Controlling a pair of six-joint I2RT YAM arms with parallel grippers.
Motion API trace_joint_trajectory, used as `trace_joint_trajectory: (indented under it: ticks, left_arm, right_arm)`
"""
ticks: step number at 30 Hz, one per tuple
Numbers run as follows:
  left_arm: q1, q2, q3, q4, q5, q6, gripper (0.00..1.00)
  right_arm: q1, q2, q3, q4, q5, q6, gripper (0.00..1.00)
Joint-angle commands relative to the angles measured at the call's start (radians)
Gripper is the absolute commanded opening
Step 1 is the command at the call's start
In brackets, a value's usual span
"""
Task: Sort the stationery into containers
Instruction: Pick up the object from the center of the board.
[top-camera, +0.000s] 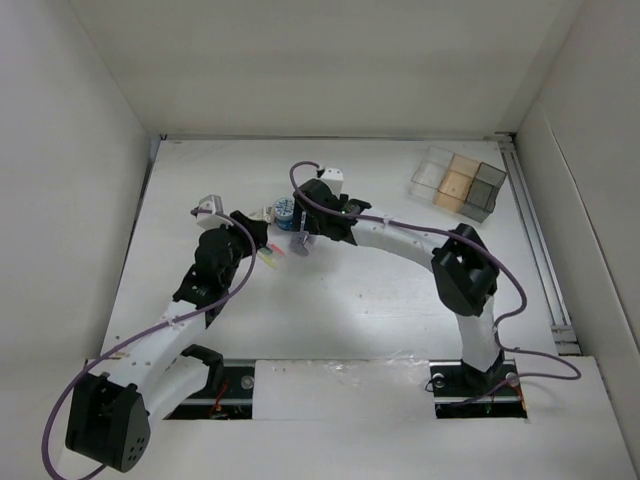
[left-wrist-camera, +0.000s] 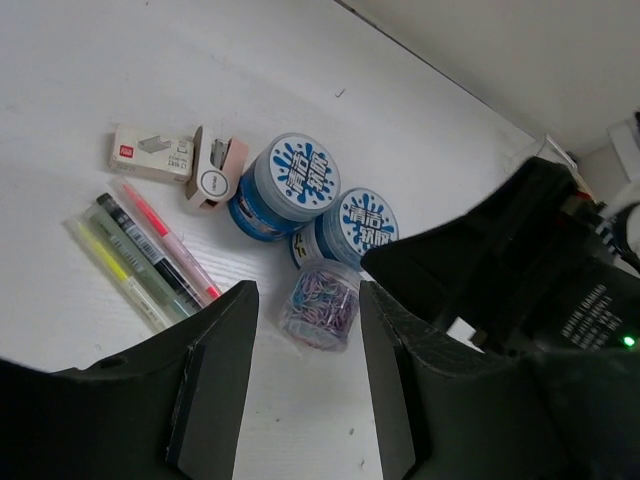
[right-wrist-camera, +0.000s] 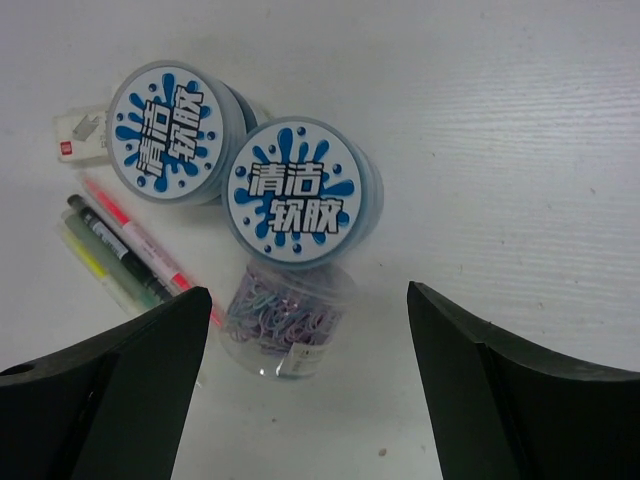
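The white counter (top-camera: 380, 300) stands inside a plain white enclosure, with a left wall (top-camera: 60, 200), a back wall (top-camera: 330, 60) and a right wall (top-camera: 590, 200) rising around it. A metal rail (top-camera: 541, 250) runs along the counter's right edge, and a white panel (top-camera: 340, 385) lies across its near edge. Seen close in the wrist views, the counter's surface shows a faint wood-like grain.

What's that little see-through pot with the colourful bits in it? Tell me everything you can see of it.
The pot is a small round tub of clear plastic, packed with pastel paper clips in pink, lilac and pale blue. It stands upright on the white table, tight beside one blue tub, perhaps touching it. The pens lie close on one side, apart from it. Nothing grips it.
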Motion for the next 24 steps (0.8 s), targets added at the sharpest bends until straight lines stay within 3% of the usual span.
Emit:
trace_joint_trajectory:
  ticks: [1, 11, 16, 24]
  left_arm:
    - [0.001, -0.002, 0.033, 0.016, 0.024, -0.006, 0.42]
    - [0.001, -0.055, 0.013, 0.039, 0.033, -0.015, 0.43]
    - [0.001, -0.057, 0.013, 0.030, 0.033, -0.015, 0.50]
    - [0.001, -0.111, -0.008, 0.039, 0.033, -0.024, 0.51]
  right_arm:
    - [0.007, 0.056, 0.124, -0.086, 0.054, -0.055, 0.86]
    - [-0.002, 0.188, 0.264, -0.117, 0.077, -0.099, 0.90]
    - [-0.011, 0.213, 0.285, -0.102, 0.099, -0.118, 0.90]
    - [-0.042, 0.259, 0.336, -0.102, 0.080, -0.127, 0.81]
